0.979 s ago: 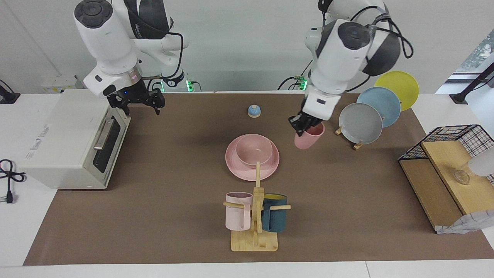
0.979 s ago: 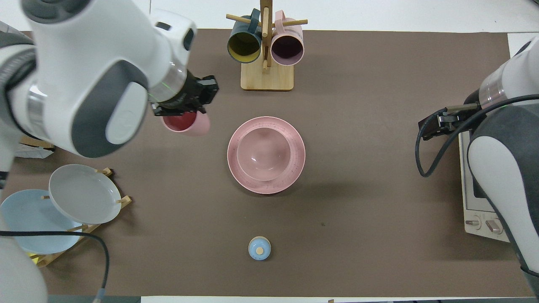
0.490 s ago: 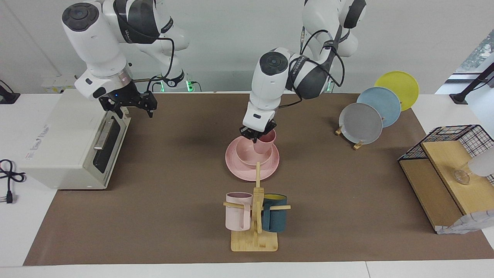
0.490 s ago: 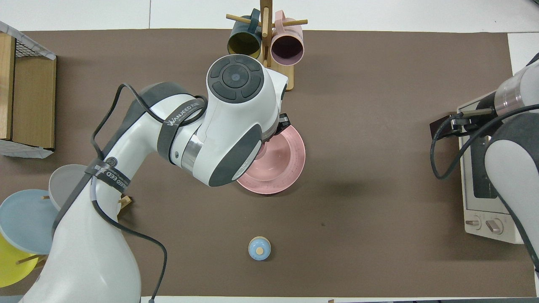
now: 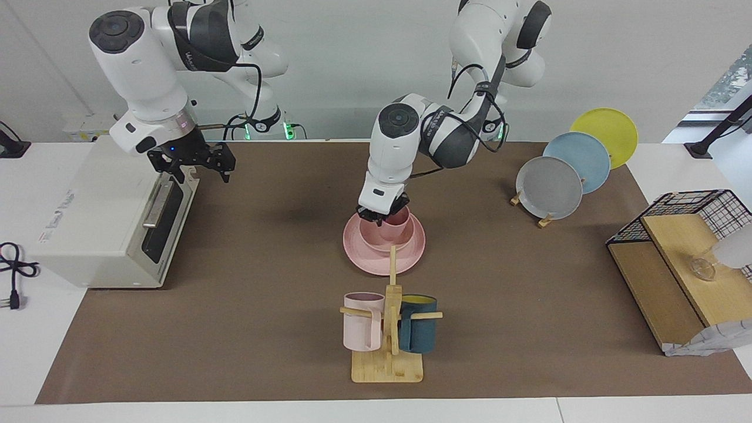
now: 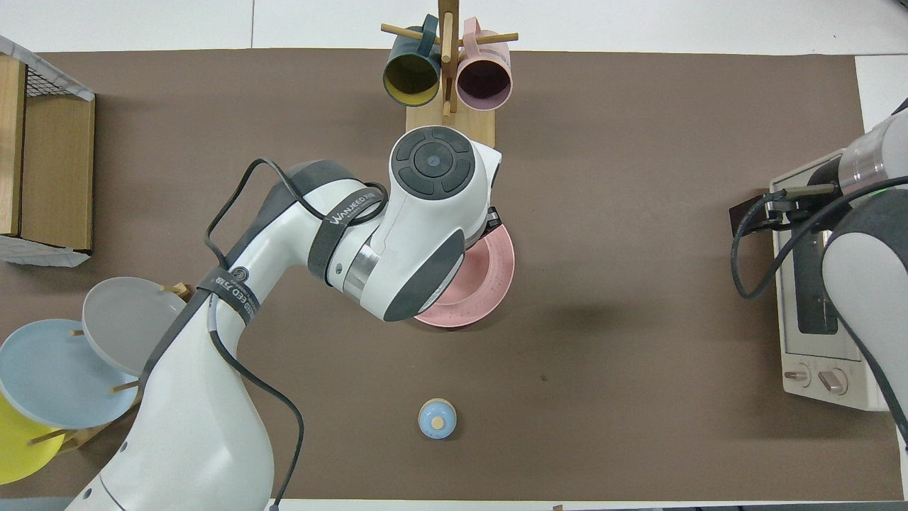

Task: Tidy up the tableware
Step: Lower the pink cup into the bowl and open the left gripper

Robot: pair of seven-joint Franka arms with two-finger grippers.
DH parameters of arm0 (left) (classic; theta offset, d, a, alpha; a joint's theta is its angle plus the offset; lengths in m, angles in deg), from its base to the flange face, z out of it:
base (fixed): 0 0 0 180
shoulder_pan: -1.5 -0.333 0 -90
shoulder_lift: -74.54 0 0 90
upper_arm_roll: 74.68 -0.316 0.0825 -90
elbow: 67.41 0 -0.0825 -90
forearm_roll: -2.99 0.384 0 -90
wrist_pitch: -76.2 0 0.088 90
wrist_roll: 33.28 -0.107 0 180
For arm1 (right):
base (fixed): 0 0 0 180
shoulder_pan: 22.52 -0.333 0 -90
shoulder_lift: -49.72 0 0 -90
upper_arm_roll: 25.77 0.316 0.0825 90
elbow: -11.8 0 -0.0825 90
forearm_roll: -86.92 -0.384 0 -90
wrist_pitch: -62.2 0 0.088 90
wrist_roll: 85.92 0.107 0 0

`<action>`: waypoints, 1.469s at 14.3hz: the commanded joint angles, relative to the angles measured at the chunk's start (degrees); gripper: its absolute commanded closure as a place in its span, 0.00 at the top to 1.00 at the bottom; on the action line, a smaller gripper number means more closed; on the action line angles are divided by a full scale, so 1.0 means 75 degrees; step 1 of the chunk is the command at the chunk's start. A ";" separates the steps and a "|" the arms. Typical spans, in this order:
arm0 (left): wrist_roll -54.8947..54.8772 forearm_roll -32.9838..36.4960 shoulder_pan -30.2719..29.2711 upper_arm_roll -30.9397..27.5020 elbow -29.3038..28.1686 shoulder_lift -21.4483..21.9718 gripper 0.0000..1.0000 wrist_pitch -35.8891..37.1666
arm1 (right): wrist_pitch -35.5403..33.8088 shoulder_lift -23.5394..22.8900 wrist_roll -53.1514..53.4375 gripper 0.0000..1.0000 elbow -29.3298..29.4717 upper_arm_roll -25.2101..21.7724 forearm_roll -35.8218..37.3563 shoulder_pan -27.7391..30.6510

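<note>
The pink plate (image 5: 364,259) lies in the middle of the mat with the pink bowl (image 5: 370,234) on it. My left gripper (image 5: 382,217) is shut on the rim of the pink cup (image 5: 399,224) and holds it upright, down inside the bowl. I cannot tell whether the cup rests on the bowl's bottom. In the overhead view the left arm hides the cup and most of the gripper; only part of the bowl and the plate (image 6: 493,280) shows. My right gripper (image 5: 197,166) is open and empty, waiting over the toaster oven's front edge.
A wooden mug tree (image 5: 388,358) with a pale pink and a teal mug stands farther from the robots than the plate. A rack of grey, blue and yellow plates (image 5: 552,187) and a wire shelf (image 5: 675,258) are toward the left arm's end. The toaster oven (image 5: 100,217) is at the right arm's end. A small blue knob (image 6: 437,418) sits nearer the robots.
My left gripper carried the cup from beside the plate rack to over the bowl, then lowered it into the bowl. My right gripper drew back slightly toward the toaster oven.
</note>
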 commanded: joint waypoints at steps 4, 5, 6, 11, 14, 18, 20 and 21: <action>0.0144 0.0329 0.0163 -0.0122 -0.0365 -0.0062 0.00 -0.0529 | -0.0203 0.0344 -0.0321 1.00 -0.0163 -0.0095 -0.0148 0.0381; 0.0144 0.0365 0.0175 -0.0122 -0.0388 -0.0062 0.00 -0.0588 | -0.0169 0.0333 -0.0368 1.00 -0.0163 -0.0037 -0.0136 0.0486; 0.0144 0.0377 0.0175 -0.0122 -0.0470 -0.0062 0.00 -0.0658 | -0.0168 0.0298 -0.0391 1.00 -0.0163 0.0033 -0.0136 0.0510; 0.0132 0.0424 0.0175 -0.0134 -0.0459 -0.0051 1.00 -0.0624 | -0.0156 0.0274 -0.0403 1.00 -0.0128 0.0432 -0.0136 0.0978; 0.0039 0.0424 -0.0012 -0.0169 -0.0400 0.0299 1.00 -0.0263 | -0.0203 0.0262 -0.0520 1.00 -0.0128 0.0561 -0.0136 0.1050; -0.0498 0.0412 -0.1018 -0.0169 -0.0377 0.1446 1.00 0.0780 | -0.0612 0.0064 -0.0520 1.00 0.0409 0.0444 -0.0148 0.1003; -0.1631 0.0400 -0.1754 -0.0169 -0.0400 0.2079 1.00 0.1447 | -0.0649 0.0005 -0.0486 1.00 0.0563 0.0153 -0.0183 0.0805; -0.2298 0.0366 -0.2165 -0.0169 -0.0423 0.2361 1.00 0.1776 | -0.0637 -0.0007 -0.0485 1.00 0.0564 0.0058 -0.0195 0.0757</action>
